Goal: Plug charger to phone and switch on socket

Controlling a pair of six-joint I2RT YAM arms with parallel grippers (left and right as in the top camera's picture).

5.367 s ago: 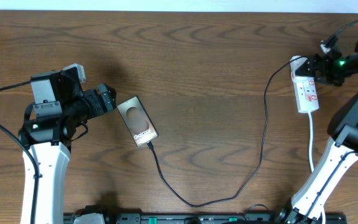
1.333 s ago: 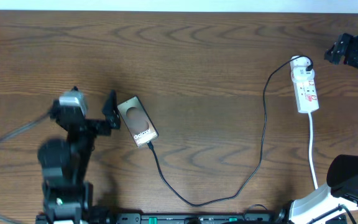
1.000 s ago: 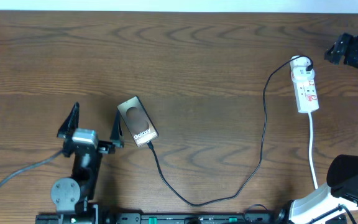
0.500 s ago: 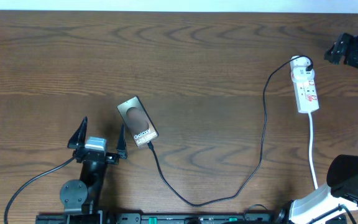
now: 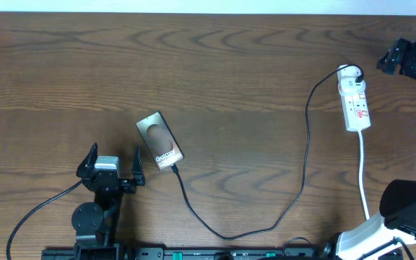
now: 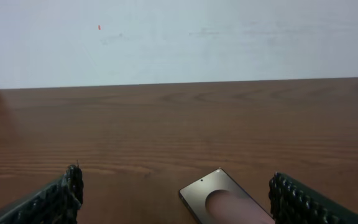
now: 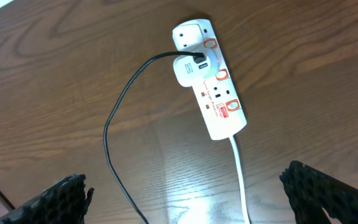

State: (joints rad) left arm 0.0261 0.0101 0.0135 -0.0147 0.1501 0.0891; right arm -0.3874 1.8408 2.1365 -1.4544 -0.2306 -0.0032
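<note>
Status: phone (image 5: 159, 141) lies flat, lettering + pale patch up, in the left half of the table (image 5: 230, 65), nearer the near edge, at a slant. Charger (image 5: 305, 166) tip sits at the phone's near end. From overhead it looks seated, but can't confirm depth. Cable then sags in a loose loop toward the near edge and runs up the right half to a white adapter (image 7: 188, 70) at the far end of the socket (image 7: 213, 93). Slack means no pull on either end, so phone shouldn't get dragged.

Socket lies face-up close to the right edge, far half, with its white cord (image 5: 362, 166) running back toward the near edge. Face-up makes sense, as the switches are reachable from above. Red marks show by the switches; on/off I can't tell at this res.

L jaws are wide apart and empty, low by the near edge, just left of the phone's near end, not touching it. L wrist cam sees only the phone's far corner btwn the tips, so L is clear of the plug.

R jaws are also wide apart and empty, up by the far right corner beside the socket, wrist cam looking down on it.

My read: plug step looks done, switch step unclear. If not on, R prob needs one tip on the switch. Risk is the strip sliding, since nothing pins it.
</note>
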